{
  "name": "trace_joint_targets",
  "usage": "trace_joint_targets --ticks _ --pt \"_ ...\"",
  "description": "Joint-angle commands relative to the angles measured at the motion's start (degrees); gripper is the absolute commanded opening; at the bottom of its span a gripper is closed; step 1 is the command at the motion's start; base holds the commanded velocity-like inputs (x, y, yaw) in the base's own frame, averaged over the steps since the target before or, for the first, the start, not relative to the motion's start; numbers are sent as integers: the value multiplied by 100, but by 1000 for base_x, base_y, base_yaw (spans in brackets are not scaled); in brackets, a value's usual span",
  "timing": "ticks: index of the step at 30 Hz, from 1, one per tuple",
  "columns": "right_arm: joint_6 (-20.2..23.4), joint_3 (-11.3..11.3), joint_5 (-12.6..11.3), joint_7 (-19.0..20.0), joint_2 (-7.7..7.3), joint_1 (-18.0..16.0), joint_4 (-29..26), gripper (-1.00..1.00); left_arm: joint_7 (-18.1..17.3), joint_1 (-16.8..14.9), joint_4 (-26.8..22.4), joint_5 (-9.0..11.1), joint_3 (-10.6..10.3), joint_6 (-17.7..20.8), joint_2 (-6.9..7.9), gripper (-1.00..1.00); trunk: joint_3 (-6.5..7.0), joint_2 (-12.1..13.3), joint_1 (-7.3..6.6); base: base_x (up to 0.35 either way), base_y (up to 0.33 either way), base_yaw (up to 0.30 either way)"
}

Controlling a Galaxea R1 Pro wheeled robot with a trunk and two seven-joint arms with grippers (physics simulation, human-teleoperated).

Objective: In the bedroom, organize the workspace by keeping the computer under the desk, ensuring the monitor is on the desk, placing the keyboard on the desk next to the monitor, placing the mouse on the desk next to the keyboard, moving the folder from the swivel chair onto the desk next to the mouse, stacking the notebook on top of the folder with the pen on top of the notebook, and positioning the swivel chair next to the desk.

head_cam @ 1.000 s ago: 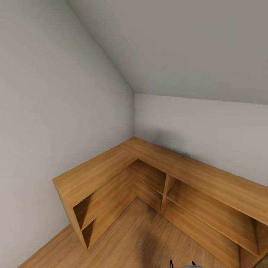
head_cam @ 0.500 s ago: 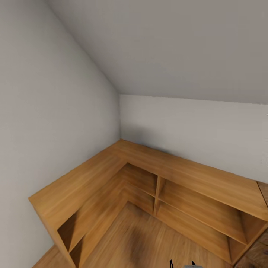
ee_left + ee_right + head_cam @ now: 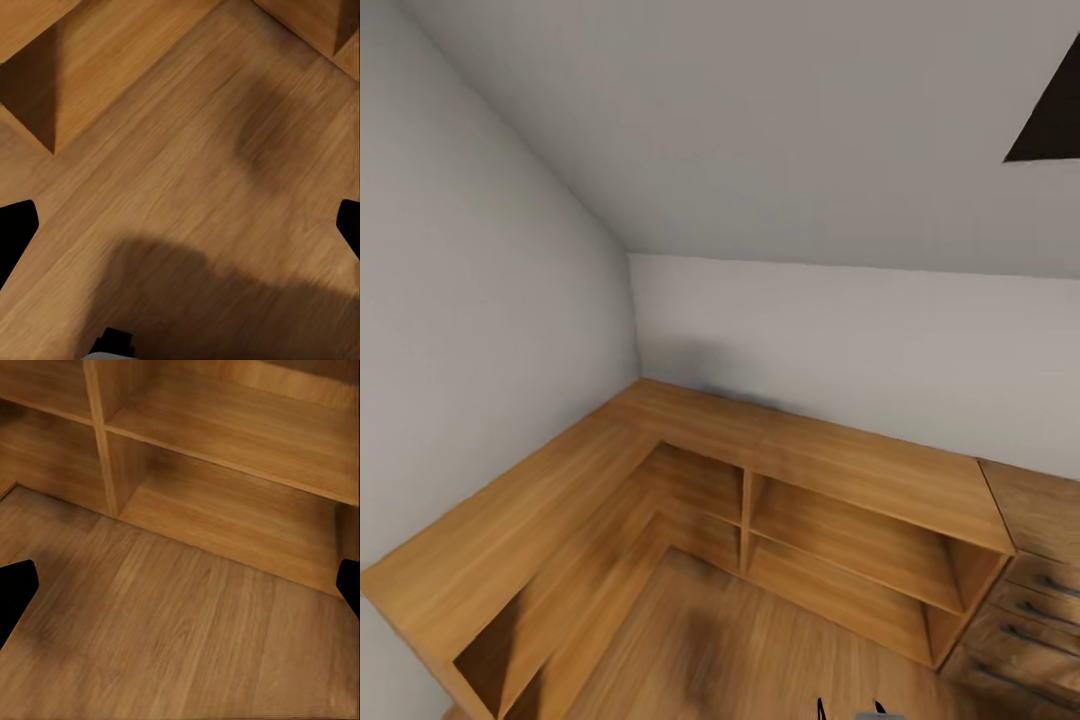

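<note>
Mostly cut off: black fingertips of the left gripper (image 3: 180,225) poking in at both side edges of its wrist view, spread wide with bare floor between; same for the right gripper (image 3: 180,585), tips far apart, pinching nothing. Down at the lower edge of the head view, two thin black points and a grey sliver (image 3: 850,710), too small to make out. Up at the top right, a dark triangular patch (image 3: 1050,115) in the sloped ceiling, clipped by the frame. None of the desk things visible, just a corner of the bedroom (image 3: 760,150): pale grey matte walls under a slanting ceiling. Low oak cabinets (image 3: 860,470) wrapping the corner in an L, open shelves divided by an upright panel, warm wood grain, near end cropped at the lower left. Beside their right end, a darker brown drawer unit (image 3: 1030,600) with slim handles, partly out of frame. Oak plank floor (image 3: 760,650) with a soft blurred shadow.
</note>
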Motion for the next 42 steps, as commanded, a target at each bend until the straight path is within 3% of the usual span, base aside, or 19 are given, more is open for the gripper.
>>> trace_joint_targets --ticks 1,13,29,42 --pt "-3 48 -1 -53 2 -5 1 100 48 -3 -1 49 -50 -26 6 100 -9 -8 1 -10 55 -300" --pt "-3 48 -1 -51 2 -5 1 100 47 -3 0 41 -63 -23 -65 100 -9 -8 1 80 196 -300" --pt "3 48 -1 -44 2 -5 1 100 62 -3 0 32 -64 -26 -201 100 -9 -8 1 31 33 -300" --pt "6 50 -1 -44 2 -5 1 100 73 -3 0 36 -64 -26 -201 100 -9 -8 1 247 33 -300"
